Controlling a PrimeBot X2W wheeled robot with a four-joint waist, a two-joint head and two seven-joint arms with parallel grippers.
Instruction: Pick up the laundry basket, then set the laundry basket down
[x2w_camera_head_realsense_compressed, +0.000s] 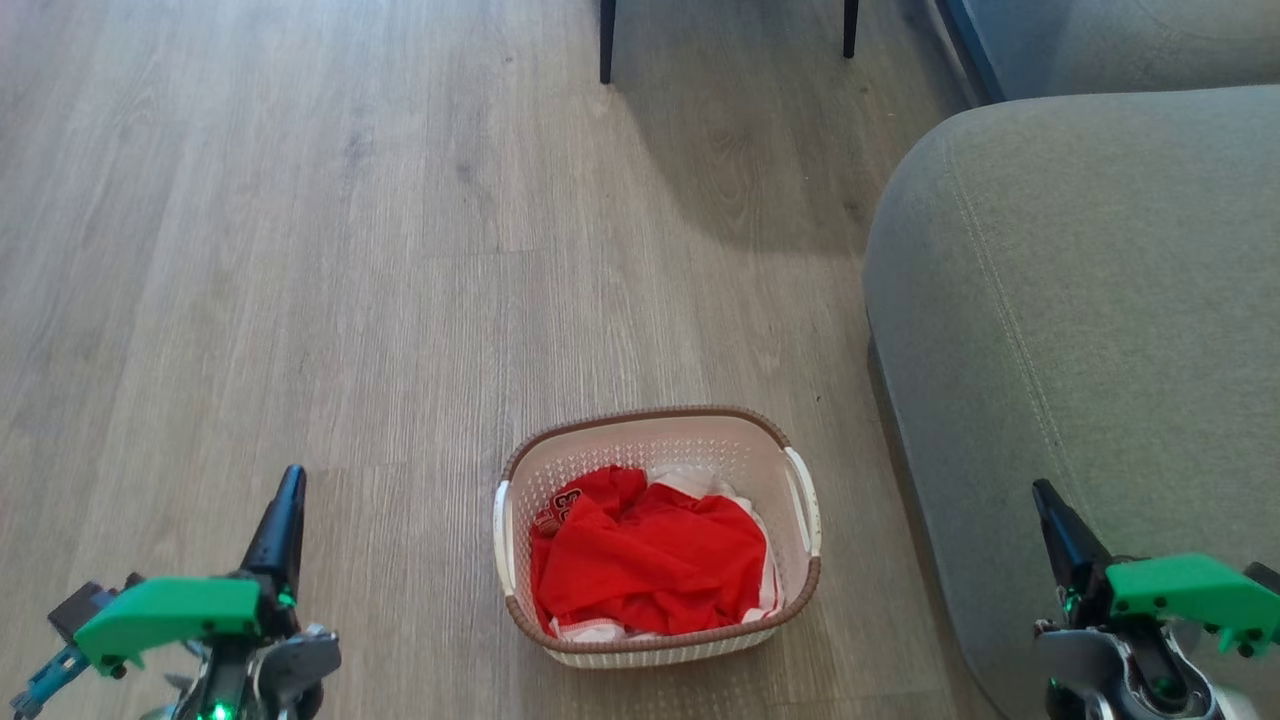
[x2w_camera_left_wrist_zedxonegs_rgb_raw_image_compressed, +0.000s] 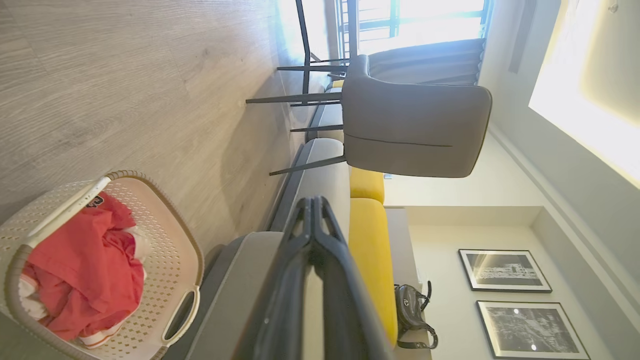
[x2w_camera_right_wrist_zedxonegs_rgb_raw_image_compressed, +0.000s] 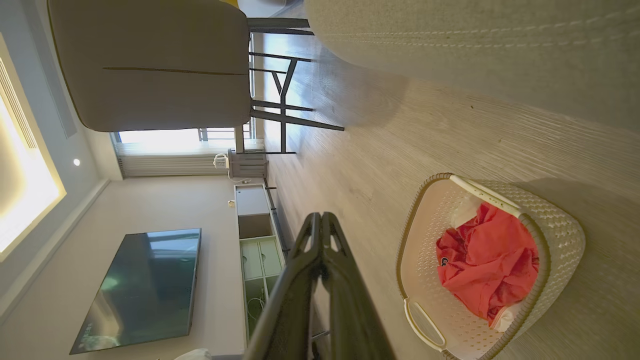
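The laundry basket (x2w_camera_head_realsense_compressed: 660, 440) stands on the wood floor, cream-white with a brown rim and white side handles, holding red and white clothes. It also shows in the left wrist view as the basket (x2w_camera_left_wrist_zedxonegs_rgb_raw_image_compressed: 165, 260) at lower left and in the right wrist view as the basket (x2w_camera_right_wrist_zedxonegs_rgb_raw_image_compressed: 555, 220) at lower right. My left gripper (x2w_camera_head_realsense_compressed: 290, 480) is shut, well to the basket's left, touching nothing. My right gripper (x2w_camera_head_realsense_compressed: 1042, 492) is shut too, off to the basket's right in front of the sofa. In the wrist views the left fingers (x2w_camera_left_wrist_zedxonegs_rgb_raw_image_compressed: 314, 201) and right fingers (x2w_camera_right_wrist_zedxonegs_rgb_raw_image_compressed: 320, 216) are pressed together, empty.
A grey sofa (x2w_camera_head_realsense_compressed: 1090, 330) fills the right side close to the basket. Dark chair legs (x2w_camera_head_realsense_compressed: 606, 40) stand at the far end; a grey chair (x2w_camera_left_wrist_zedxonegs_rgb_raw_image_compressed: 410, 130) shows in the left wrist view. A TV (x2w_camera_right_wrist_zedxonegs_rgb_raw_image_compressed: 140, 285) and low cabinet (x2w_camera_right_wrist_zedxonegs_rgb_raw_image_compressed: 255, 230) lie farther off.
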